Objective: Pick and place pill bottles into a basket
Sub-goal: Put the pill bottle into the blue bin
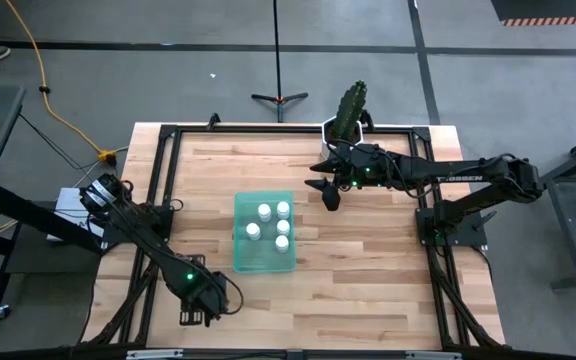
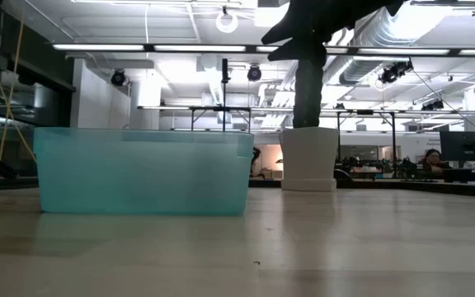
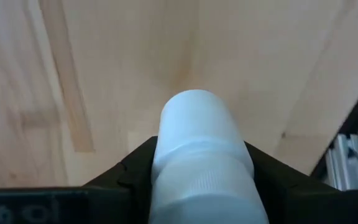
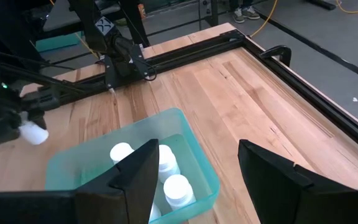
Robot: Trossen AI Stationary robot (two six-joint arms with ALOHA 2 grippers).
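The green basket [image 1: 264, 258] stands mid-table with several white pill bottles [image 1: 282, 227] upright in it. It also shows in the low view [image 2: 143, 172] and the right wrist view [image 4: 201, 163]. My left gripper [image 1: 208, 295] is near the table's front left, shut on one white pill bottle [image 3: 197, 124], which also shows in the right wrist view [image 4: 33, 132]. My right gripper [image 1: 328, 190] is open and empty above the table, to the basket's far right; its fingers [image 4: 138, 174] point mostly sideways, to the left. My left gripper pinches the bottle between its two fingers [image 3: 135, 168], one on each side, at the ribbed cap end [image 3: 210, 186]. The bottle lies along the fingers, its smooth end [image 3: 194, 102] sticking out past them toward the table. Whether it touches the table I cannot tell.
A white hexagonal pot with a cactus [image 1: 348, 120] stands at the table's far edge, just behind my right arm; it also shows in the low view [image 2: 309, 158]. A black frame [image 1: 158, 180] runs along the table's sides. Bare wood lies to the right of the basket [image 1: 368, 270].
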